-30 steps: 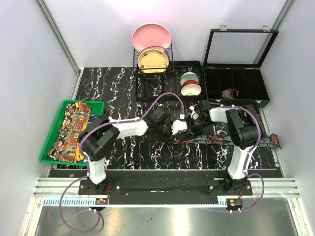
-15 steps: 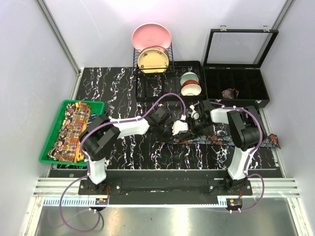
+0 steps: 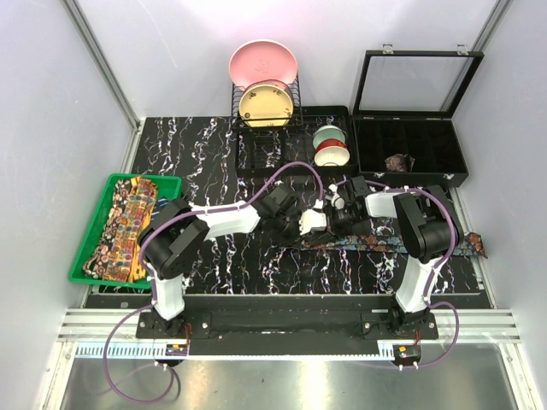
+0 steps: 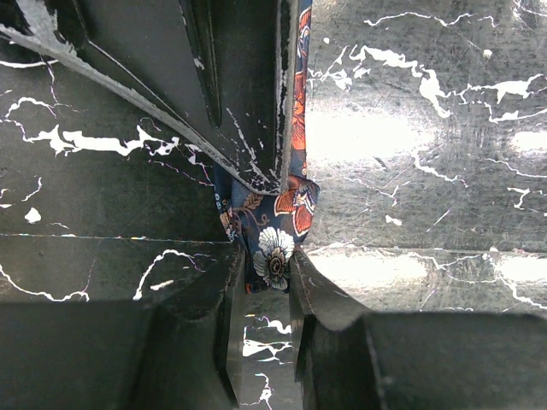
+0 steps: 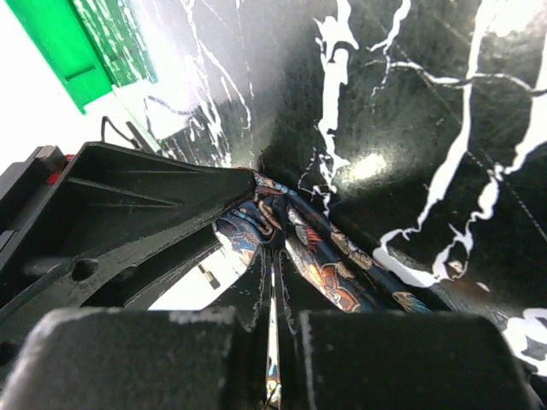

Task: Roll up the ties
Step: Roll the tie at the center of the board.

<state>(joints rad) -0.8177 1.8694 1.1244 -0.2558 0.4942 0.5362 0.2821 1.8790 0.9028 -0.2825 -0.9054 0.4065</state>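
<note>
A dark blue tie with reddish motifs lies flat along the marble table's near right side. Its left end is lifted between the two grippers at mid-table. My left gripper is shut on that end; in the left wrist view the flowered tip sits pinched between the fingers. My right gripper faces it closely. In the right wrist view its jaws are shut, with the tie's fold bunched at their tips. Yellow-orange paisley ties lie in a green tray. A rolled brownish tie sits in the black box.
The open compartment box stands at the back right with its lid up. A dish rack with plates and stacked bowls are at the back middle. The green tray hangs over the table's left edge.
The right gripper's jaws have closed onto the tie's fold. The right gripper shifted slightly left; the left grip is unchanged.
</note>
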